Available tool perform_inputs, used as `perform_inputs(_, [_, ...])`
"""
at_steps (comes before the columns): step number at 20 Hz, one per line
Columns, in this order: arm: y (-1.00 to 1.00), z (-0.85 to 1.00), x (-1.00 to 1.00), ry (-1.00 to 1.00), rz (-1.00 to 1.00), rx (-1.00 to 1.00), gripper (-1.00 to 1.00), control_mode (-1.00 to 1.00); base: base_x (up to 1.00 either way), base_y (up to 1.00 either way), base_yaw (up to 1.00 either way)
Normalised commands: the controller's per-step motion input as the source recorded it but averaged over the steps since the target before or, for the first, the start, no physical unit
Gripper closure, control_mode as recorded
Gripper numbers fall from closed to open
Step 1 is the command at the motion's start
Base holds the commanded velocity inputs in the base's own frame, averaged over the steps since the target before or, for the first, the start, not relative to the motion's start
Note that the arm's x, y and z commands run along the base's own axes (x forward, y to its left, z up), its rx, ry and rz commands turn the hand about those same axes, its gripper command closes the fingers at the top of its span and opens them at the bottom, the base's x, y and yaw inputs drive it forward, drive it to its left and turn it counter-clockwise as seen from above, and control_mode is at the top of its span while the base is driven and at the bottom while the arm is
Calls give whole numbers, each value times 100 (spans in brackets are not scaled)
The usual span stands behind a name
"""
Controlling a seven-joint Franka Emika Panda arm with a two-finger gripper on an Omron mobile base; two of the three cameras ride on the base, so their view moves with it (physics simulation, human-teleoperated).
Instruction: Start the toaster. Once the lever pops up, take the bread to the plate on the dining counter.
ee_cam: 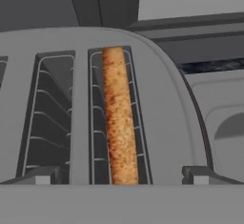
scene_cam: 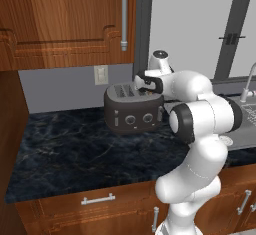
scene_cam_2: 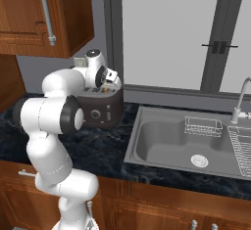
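The toaster [scene_cam: 134, 110] stands at the back of the black marble worktop [scene_cam: 75, 149], at about nine o'clock from the sink [scene_cam_2: 181, 143]. The bread [ee_cam: 119, 118] sits on edge in the slot nearest the sink, at roughly twelve o'clock in the hand view, its browned top edge near the slot's mouth. The gripper [ee_cam: 119, 180] hangs close above that slot, its jaws spread wide on either side of the slice, grasping nothing. The arm reaches over the toaster's top from the front. Judging by this pose, the work appears to be at the pick-up stage: the slice is not yet gripped or lifted. Left to do: clamp it, draw it out, carry it to the plate.
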Motion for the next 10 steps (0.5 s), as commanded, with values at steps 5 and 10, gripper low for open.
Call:
perform_inputs(5, [0, -22, 10, 1, 0, 0, -100, -100, 0, 0, 0])
perform_inputs(10, [0, -18, 1, 7, 0, 0, -100, -100, 0, 0, 0])
